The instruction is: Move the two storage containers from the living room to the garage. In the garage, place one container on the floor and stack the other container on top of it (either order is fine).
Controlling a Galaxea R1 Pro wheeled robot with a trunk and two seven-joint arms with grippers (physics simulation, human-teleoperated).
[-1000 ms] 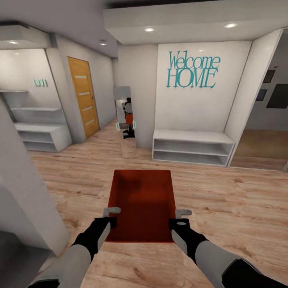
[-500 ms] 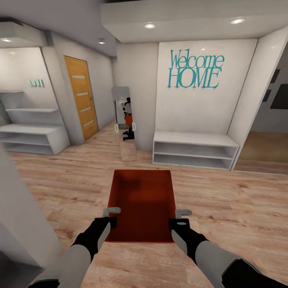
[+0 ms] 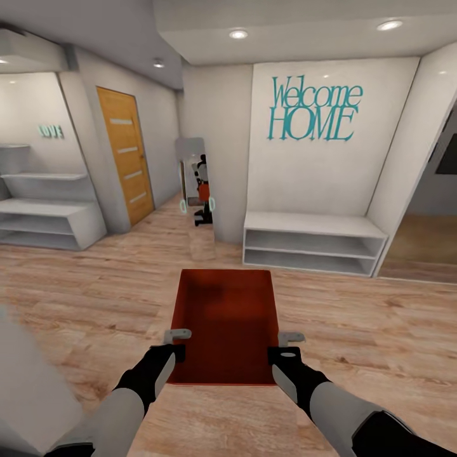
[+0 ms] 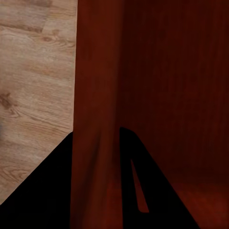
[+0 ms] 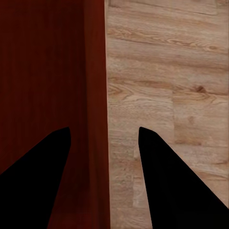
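I hold one orange-red lidless storage container (image 3: 225, 317) level in front of me, above light wood-plank flooring. My left gripper (image 3: 178, 343) is shut on its left wall near the close end. My right gripper (image 3: 289, 346) is shut on its right wall opposite. In the left wrist view the ribbed wall (image 4: 95, 95) runs between the black fingers (image 4: 47, 191) of the left gripper (image 4: 95, 157). The right wrist view shows the other wall (image 5: 95, 95) between the fingers (image 5: 167, 191) of the right gripper (image 5: 102, 148). The container is empty inside. The garage is out of view.
I am in an entry hall. A low white shelf bench (image 3: 314, 244) stands ahead under teal "Welcome HOME" lettering (image 3: 314, 111). A standing mirror (image 3: 197, 190) reflects me. A wooden door (image 3: 124, 158) and white shelves (image 3: 44, 216) are at left. A pale wall corner (image 3: 25, 387) is close at lower left.
The whole view has shifted as I moved: the near wall at lower left has slid mostly out of frame and the bench looks nearer. Both grippers keep the same hold on the container.
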